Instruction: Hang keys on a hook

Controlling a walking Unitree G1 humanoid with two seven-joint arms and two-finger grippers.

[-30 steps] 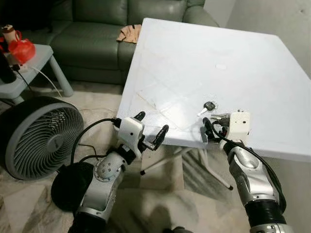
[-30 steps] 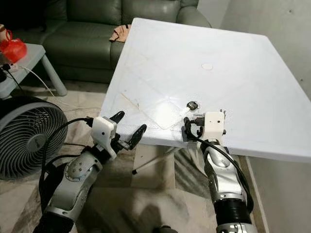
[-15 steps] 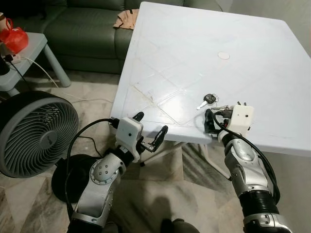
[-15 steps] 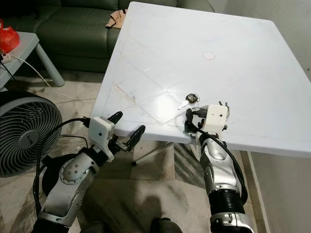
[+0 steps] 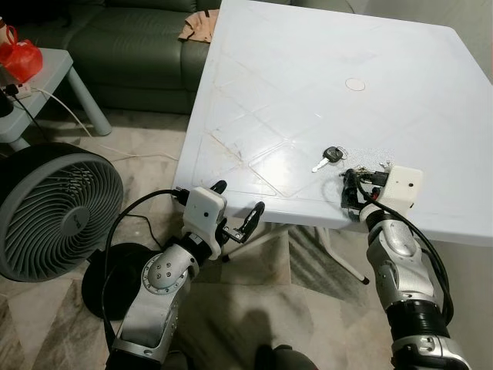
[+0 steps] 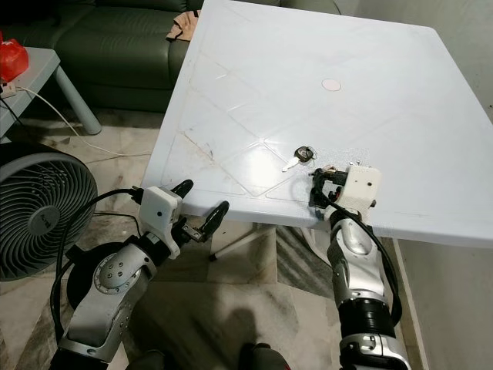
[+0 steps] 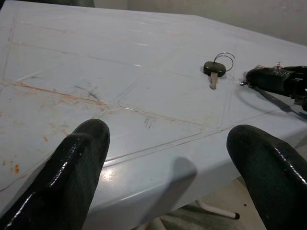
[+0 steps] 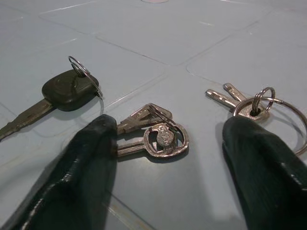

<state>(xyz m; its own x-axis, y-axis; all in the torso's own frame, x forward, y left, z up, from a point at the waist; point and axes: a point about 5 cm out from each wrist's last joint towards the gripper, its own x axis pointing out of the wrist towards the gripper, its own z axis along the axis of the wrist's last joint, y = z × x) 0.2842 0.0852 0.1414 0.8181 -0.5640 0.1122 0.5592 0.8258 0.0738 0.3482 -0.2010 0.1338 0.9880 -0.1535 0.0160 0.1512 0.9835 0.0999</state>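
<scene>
The right gripper [image 8: 168,158] sits low on the white table [image 5: 308,69] with its fingers spread around the silver keys [image 8: 153,134] (a black key [image 5: 331,156] lies just left). The left gripper [image 5: 235,212], also spread, waits off the near edge.

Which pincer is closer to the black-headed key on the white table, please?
The right. The right pincer rests on the table just beside the black-headed key; the left pincer hovers off the table's near edge, further away.
</scene>
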